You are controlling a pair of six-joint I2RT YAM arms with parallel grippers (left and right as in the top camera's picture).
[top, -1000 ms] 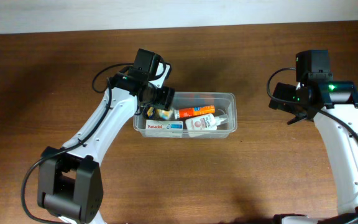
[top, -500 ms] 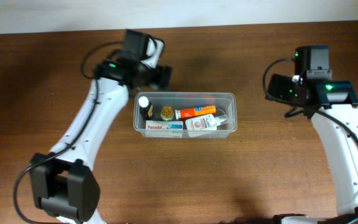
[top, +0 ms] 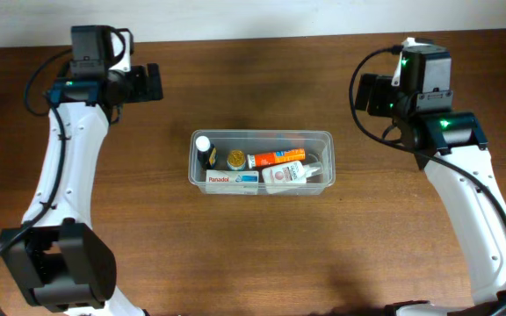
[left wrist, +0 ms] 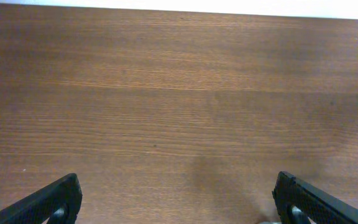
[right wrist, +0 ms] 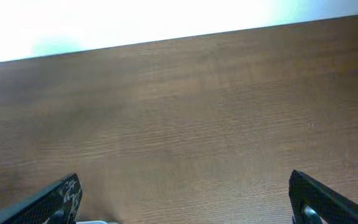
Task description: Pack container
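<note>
One box (top: 233,178) reading "Panadol" lies inside the clear container (top: 262,132).

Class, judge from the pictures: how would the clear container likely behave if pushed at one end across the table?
The container would probably slide rather than tip: it is shallow and wide. Its thin clear walls may flex. Pushed off-centre, it would likely swivel, and the seemingly upright white-capped bottle might topple.

The overhead camera looks straight down, container (top: 261,132) centred. Wrist cameras, left and right of it, face the table (left wrist: 179,93) wood closely, which overhead also shows.
</note>
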